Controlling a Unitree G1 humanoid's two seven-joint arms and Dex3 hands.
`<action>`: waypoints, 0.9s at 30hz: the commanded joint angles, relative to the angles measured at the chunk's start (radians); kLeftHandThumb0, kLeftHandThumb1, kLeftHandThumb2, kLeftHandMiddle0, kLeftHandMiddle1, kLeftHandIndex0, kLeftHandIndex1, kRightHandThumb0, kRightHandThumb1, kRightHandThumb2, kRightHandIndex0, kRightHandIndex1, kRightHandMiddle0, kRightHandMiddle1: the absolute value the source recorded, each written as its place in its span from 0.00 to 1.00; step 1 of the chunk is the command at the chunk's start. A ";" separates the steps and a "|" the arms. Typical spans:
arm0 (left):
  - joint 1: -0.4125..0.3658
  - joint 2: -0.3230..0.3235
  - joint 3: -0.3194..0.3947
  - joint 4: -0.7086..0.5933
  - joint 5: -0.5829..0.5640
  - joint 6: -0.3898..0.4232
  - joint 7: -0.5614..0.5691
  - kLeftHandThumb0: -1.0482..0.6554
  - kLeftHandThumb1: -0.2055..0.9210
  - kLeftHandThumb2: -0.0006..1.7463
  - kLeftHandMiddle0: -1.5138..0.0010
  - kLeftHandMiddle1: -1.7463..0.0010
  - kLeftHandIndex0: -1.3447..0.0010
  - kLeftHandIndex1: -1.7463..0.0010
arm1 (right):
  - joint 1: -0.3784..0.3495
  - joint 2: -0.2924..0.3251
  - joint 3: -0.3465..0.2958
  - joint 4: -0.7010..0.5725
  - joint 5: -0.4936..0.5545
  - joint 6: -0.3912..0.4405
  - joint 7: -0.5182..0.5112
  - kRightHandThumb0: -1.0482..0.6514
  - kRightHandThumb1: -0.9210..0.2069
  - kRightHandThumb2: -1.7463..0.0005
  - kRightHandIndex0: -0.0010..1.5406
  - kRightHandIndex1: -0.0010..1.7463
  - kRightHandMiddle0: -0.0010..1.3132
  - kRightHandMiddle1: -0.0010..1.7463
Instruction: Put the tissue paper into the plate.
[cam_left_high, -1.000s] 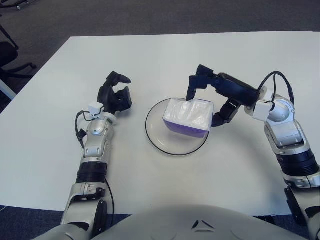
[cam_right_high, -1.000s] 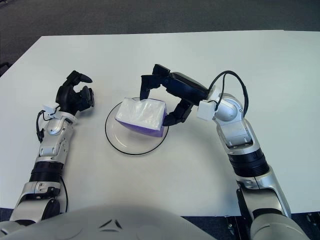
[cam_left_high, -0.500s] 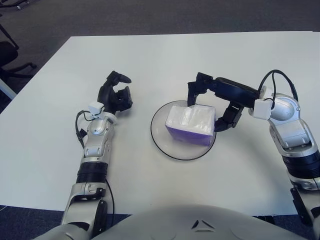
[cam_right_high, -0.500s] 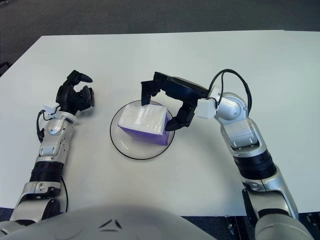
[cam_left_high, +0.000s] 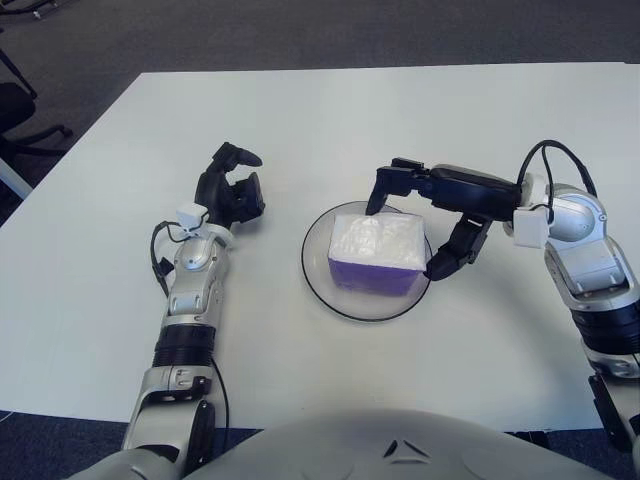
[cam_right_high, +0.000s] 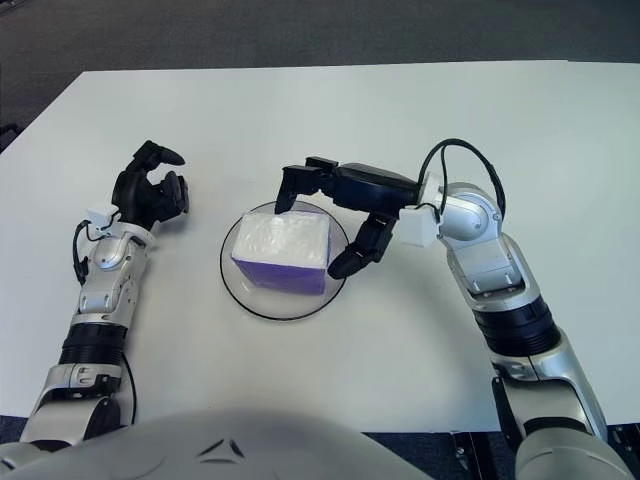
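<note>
Since the tissue pack (cam_left_high: 377, 251) already sits inside the plate (cam_left_high: 318, 270), the right robot hand (cam_left_high: 425, 222), fingers spread just off the pack's far and right sides and holding nothing, should lift straight clear without nudging it. West of the plate, the left robot hand (cam_left_high: 231, 190) is curled and empty above the counter (cam_left_high: 330, 110).

White table (cam_left_high: 330, 110); clear plate (cam_left_high: 318, 278) directly on it, near centre.

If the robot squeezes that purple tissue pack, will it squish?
Probably. The tissue pack looks like soft wrap with a crinkled white top, so it likely dents. It seems light. Sitting flat in the plate, it shouldn't roll. The right hand is open around it.
</note>
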 joint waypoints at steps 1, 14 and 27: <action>0.192 -0.115 -0.021 0.101 -0.004 0.028 0.033 0.35 0.56 0.68 0.17 0.00 0.61 0.00 | -0.027 -0.014 0.007 0.026 -0.006 -0.066 0.019 0.17 0.27 0.64 0.03 0.36 0.00 0.60; 0.206 -0.119 -0.030 0.063 0.002 0.058 0.065 0.35 0.53 0.70 0.16 0.00 0.59 0.00 | -0.021 -0.023 -0.001 0.027 -0.046 -0.077 0.006 0.14 0.16 0.73 0.04 0.25 0.00 0.52; 0.212 -0.112 -0.041 0.046 0.008 0.076 0.072 0.35 0.54 0.70 0.16 0.00 0.59 0.00 | -0.027 -0.038 -0.011 0.020 -0.052 -0.065 0.009 0.13 0.11 0.77 0.06 0.17 0.00 0.49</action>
